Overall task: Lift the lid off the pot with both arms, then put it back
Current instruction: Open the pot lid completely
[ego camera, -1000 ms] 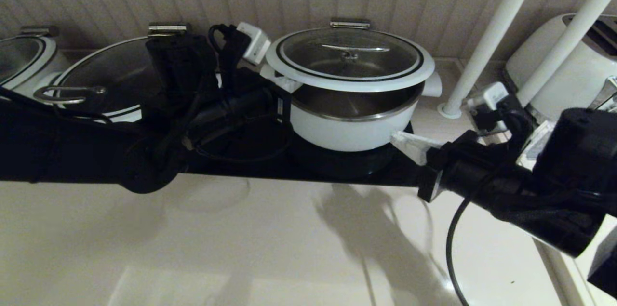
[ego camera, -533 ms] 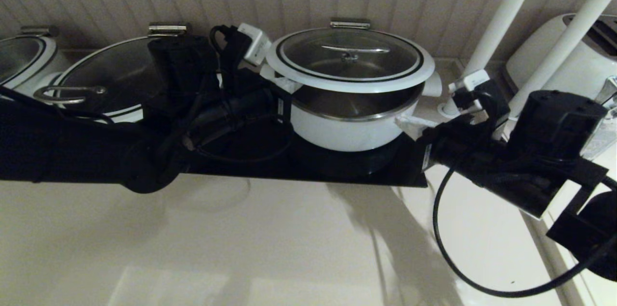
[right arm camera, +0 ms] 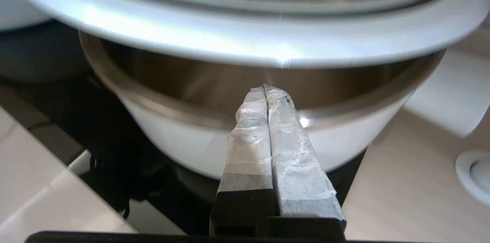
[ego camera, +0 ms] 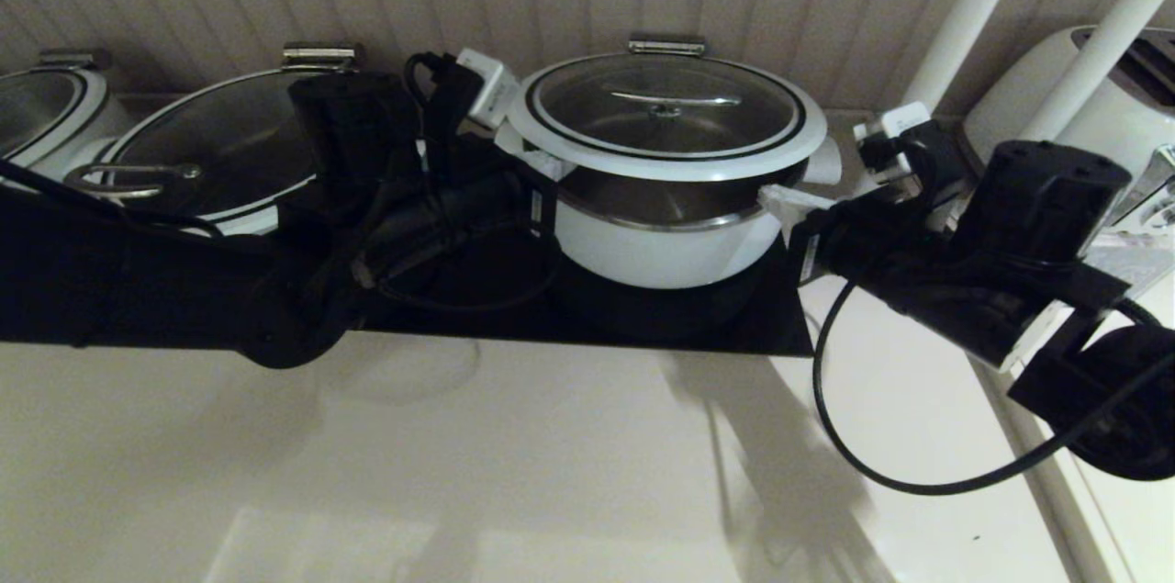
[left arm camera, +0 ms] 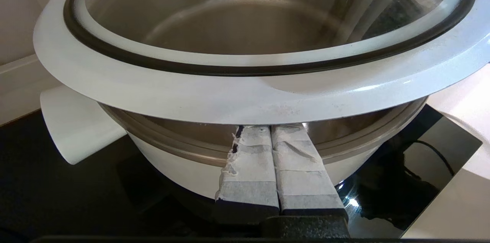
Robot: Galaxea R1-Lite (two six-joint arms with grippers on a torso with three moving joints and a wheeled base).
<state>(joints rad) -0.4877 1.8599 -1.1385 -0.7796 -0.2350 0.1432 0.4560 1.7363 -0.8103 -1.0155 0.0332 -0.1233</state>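
The glass lid with a white rim (ego camera: pixel 668 162) hangs tilted above the white pot (ego camera: pixel 661 248), with a gap showing the steel inner wall. My left gripper (ego camera: pixel 542 162) is shut, and its taped fingers are tucked under the lid's left rim, as the left wrist view (left arm camera: pixel 270 130) shows, below the lid (left arm camera: pixel 245 97) and above the pot (left arm camera: pixel 172 166). My right gripper (ego camera: pixel 769 196) is shut at the pot's right side. In the right wrist view (right arm camera: pixel 265 89) its tips sit just above the pot's rim (right arm camera: pixel 183 139) and below the lid (right arm camera: pixel 229 40), apart from it.
The pot stands on a black cooktop (ego camera: pixel 551 317). A second lidded pot (ego camera: pixel 211 142) is at the left and a third (ego camera: pixel 37 106) at the far left. Two white poles (ego camera: pixel 964 32) and a white toaster (ego camera: pixel 1083 124) stand at the right. A panelled wall is close behind.
My right arm has moved sideways at about the same height, bringing its shut fingers to the pot's rim under the lid. The left arm and lid have barely moved.
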